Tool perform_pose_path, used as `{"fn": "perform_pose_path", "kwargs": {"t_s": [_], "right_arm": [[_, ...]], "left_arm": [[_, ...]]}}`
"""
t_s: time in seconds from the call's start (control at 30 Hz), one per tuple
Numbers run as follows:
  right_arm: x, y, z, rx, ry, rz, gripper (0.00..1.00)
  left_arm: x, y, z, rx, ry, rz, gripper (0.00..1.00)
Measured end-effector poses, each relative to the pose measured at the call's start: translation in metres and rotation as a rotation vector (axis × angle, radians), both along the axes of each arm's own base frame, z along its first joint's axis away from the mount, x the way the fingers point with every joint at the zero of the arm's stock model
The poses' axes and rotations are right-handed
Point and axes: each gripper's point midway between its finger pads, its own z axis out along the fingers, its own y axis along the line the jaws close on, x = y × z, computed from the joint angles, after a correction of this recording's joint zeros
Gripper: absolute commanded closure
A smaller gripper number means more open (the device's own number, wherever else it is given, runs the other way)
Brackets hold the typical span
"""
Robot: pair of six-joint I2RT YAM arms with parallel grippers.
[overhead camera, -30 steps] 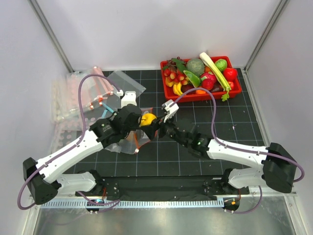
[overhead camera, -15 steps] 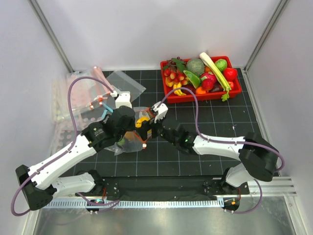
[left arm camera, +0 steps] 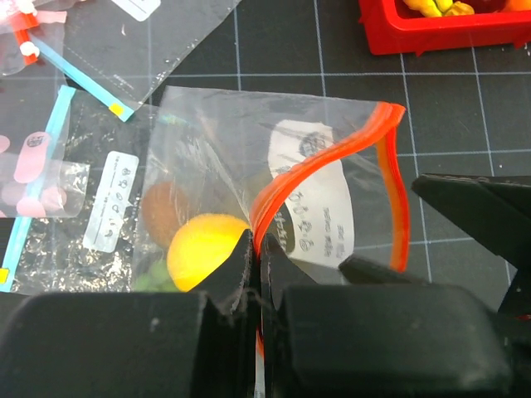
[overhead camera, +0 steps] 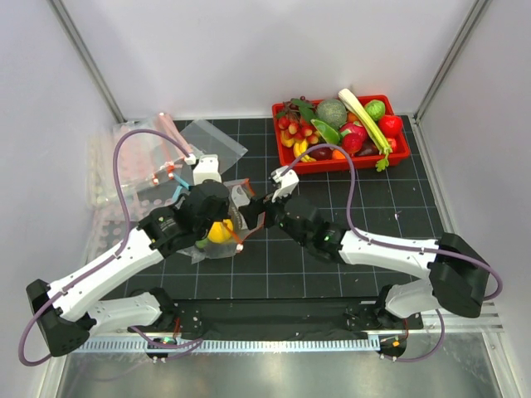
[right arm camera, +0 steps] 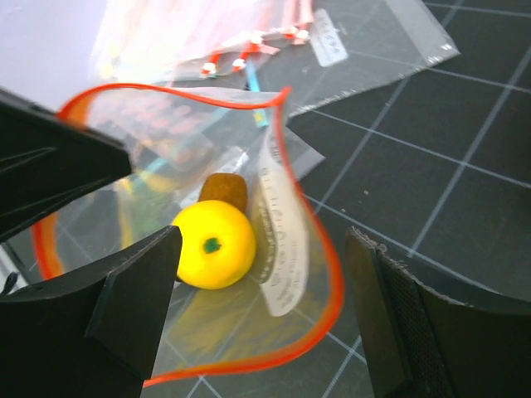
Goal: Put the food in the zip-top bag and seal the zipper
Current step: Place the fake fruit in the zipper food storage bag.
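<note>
From above, the left tool (overhead camera: 235,211) is pressed together on the zip-top bag (overhead camera: 222,249), which is held up above the table (overhead camera: 373,207), left of the middle, with the yellow fruit (overhead camera: 220,230) inside. The left wrist view shows it pinching the red-orange zipper (left arm camera: 332,153) at the bottom middle. In the right wrist view the right tool (right arm camera: 264,240) is spread wide before the open mouth; if the pinch slips, the floppy bag could sag and the fruit roll out.
</note>
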Motion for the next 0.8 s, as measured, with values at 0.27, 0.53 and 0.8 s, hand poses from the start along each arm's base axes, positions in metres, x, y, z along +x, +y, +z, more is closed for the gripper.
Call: {"fn": "perform_pose_path", "kwargs": {"t_s": [0.27,0.53,0.8], "right_arm": [[0.006,-0.013,-0.021,-0.045,0.113,-0.108,0.21],[0.007,-0.008,-0.036,-0.07,0.174,-0.127,0.29],[0.009,-0.013,-0.029,-0.091,0.136,-0.127,0.22]], "left_arm": [[0.001,0.01,0.004,0.013,-0.023,0.044,0.98],[0.002,0.021,0.007,0.024,-0.043,0.094,1.0],[0.004,0.027,0.004,0.056,-0.041,0.121,1.0]]}}
